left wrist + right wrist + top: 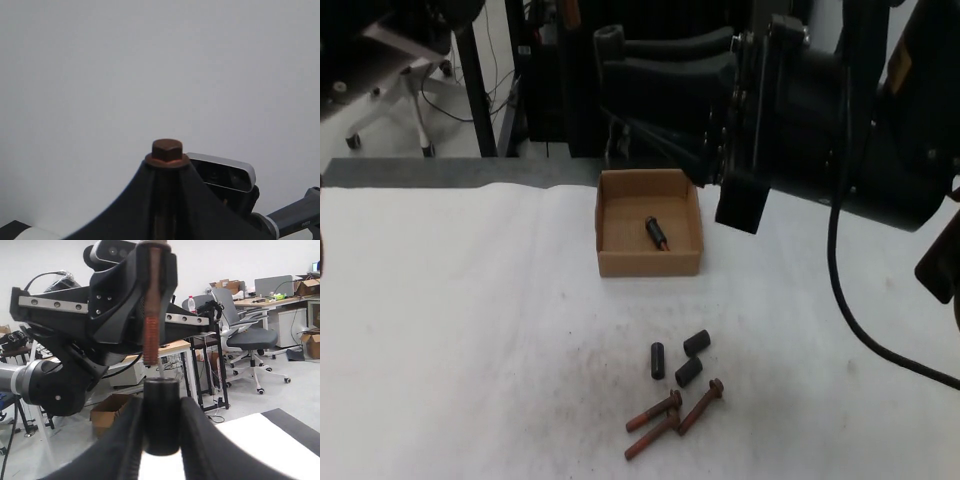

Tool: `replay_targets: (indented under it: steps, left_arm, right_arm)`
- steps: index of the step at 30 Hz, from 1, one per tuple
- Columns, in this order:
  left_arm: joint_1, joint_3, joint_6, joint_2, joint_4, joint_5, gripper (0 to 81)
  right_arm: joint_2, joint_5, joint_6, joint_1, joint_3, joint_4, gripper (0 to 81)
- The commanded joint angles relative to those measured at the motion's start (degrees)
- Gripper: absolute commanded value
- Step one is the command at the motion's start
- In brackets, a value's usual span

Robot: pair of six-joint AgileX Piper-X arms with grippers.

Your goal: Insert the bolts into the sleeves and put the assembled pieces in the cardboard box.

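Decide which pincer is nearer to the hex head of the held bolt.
Left. The left pincer is shut on the bolt right beside its head; the right pincer, holding a sleeve, sits at the bolt's far, threaded tip.

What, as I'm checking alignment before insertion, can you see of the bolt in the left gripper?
The bolt is rust-red metal: hexagonal flanged head, threaded shank. The left gripper clamps the shank. The bolt's tip points at the black sleeve in the right gripper, close to the opening, apparently not yet inside.
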Motion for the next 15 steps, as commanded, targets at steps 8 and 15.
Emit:
replay_targets:
  steps: [8, 15]
  left_arm:
    - [-0.1, -0.5, -0.1, -0.2, -0.7, 0.2, 0.1]
    - [-0.1, -0.5, -0.7, -0.2, -0.7, 0.2, 0.1]
  right_arm:
    - [-0.4, -1.7, -2.8, -0.1, 0.0, 6.4, 0.8]
    - [-0.4, 0.4, -2.7, -0.1, -0.3, 6.3, 0.8]
